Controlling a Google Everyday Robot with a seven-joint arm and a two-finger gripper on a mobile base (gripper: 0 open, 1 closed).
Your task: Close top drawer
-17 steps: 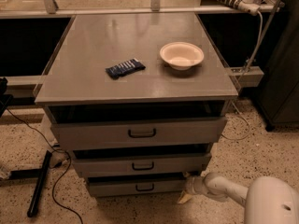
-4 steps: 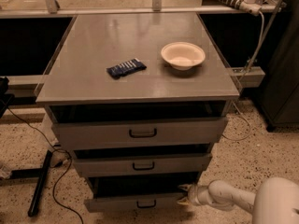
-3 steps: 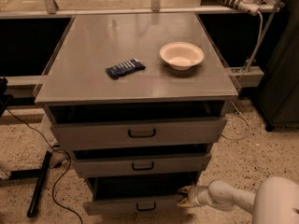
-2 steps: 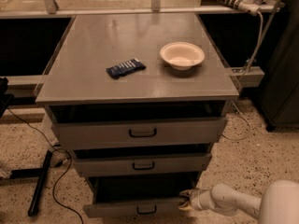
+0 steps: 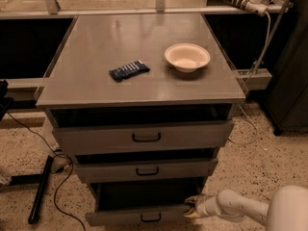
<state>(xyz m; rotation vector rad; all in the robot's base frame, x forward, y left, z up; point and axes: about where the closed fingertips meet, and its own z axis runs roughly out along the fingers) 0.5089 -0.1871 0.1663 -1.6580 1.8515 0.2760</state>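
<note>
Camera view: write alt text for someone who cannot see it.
The top drawer of a grey cabinet stands partly open; the gripper is low, at the right front corner of the bottom drawer. A bowl and a dark packet lie on top.

Top drawer [image 5: 192, 134]: grey flat front, dark handle [image 5: 146, 137] at centre. Partly pulled out, level, with a dark gap above it under the worktop [image 5: 96, 57]. Claw [image 5: 191, 207] sits low, at the right end of the bottom drawer [image 5: 120, 218].

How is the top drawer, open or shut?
Open: the top drawer sticks out with a dark gap above. The gripper is by the bottom drawer.
</note>
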